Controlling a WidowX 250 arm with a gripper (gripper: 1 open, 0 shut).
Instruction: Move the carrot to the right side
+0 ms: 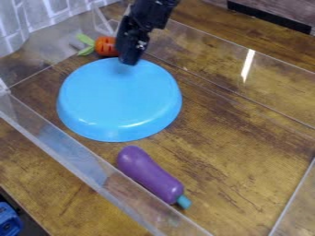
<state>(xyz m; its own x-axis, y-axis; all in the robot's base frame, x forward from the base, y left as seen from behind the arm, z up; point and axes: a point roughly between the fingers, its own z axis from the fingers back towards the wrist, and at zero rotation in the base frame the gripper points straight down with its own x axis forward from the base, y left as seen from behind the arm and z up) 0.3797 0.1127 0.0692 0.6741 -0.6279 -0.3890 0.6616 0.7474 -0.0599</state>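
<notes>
- A wooden table, dark and worn, is seen across the whole frame, with clear plastic walls set around the working area.
- The carrot is found in the upper left of the frame, just beyond the far rim of the blue plate; only its orange body end and green leafy top are shown, the rest being covered by the gripper.
- The gripper is seen at the upper centre-left, reaching down from the top edge on a black arm, tilted towards the lower left.
- The gripper's tip is placed directly over the right end of the carrot, just above the plate's far rim.
- How far the jaws stand apart cannot be told: the fingers are dark, blurred and merged into one shape, and whether the carrot is gripped or merely covered cannot be told.
- A blue plate, round and much larger than the carrot, is laid in the left centre of the frame; nothing is seen on its surface.
- A purple eggplant with a teal stem is laid in the lower centre, close to the near plastic wall, its stem end pointed to the lower right.
- The eggplant is set apart from the plate and well apart from the carrot and gripper.
- A bright reflection is seen on the clear plastic wall in the upper right.
</notes>
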